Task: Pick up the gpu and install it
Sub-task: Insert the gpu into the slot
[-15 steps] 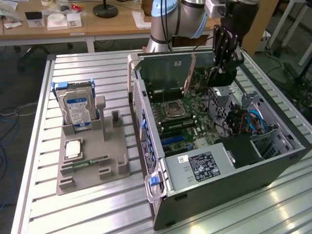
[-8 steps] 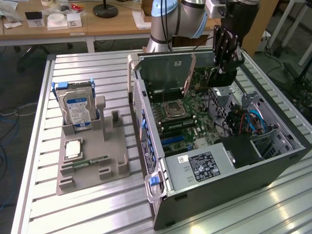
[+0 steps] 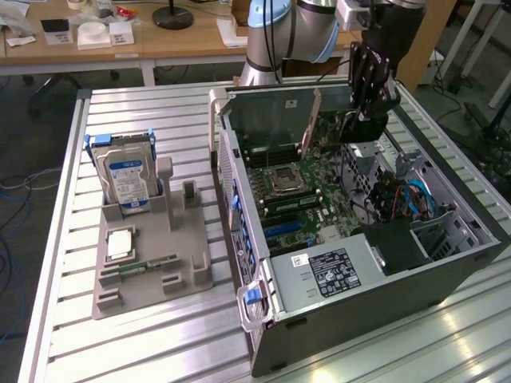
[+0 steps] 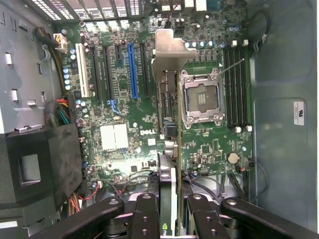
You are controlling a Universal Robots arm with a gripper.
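**A:** Wrist view first. Looking at the gpu (image 4: 172,191) edge-on, pinched in the gripper (image 4: 172,211) and clamped from both sides by the fingers (image 4: 144,214). Runs just beside the CPU socket (image 4: 202,99), between it and the blue slot (image 4: 132,69), closer to the socket.

**B:** Long axis?

**A:** Parallel to the slots, passing right along the socket's side. Bracket (image 4: 168,55) at the far end from the gripper, out past the socket toward the vented rear wall. Grip on the opposite end, so nothing left to reach for. Can't tell how high above the board, though. Can't tell either whether lined up over the black slot next to the socket.

**B:** Anything in the way?

**A:** RAM slots (image 4: 237,84) on the socket's other side, well clear. Loose cables (image 4: 219,181) back near the gripper end, past the socket. Probably the tight spot, going by looks.

**B:** And the exterior view?

**A:** Gripper (image 3: 369,96) hanging over the open case (image 3: 383,295), beyond the socket (image 3: 283,179) toward the exterior view's right. Hard drive (image 3: 128,179) and RAM stick (image 3: 152,267) parked on a grey holder (image 3: 188,239) outside the case, well apart from the socket on the exterior view's left. No bother from those.
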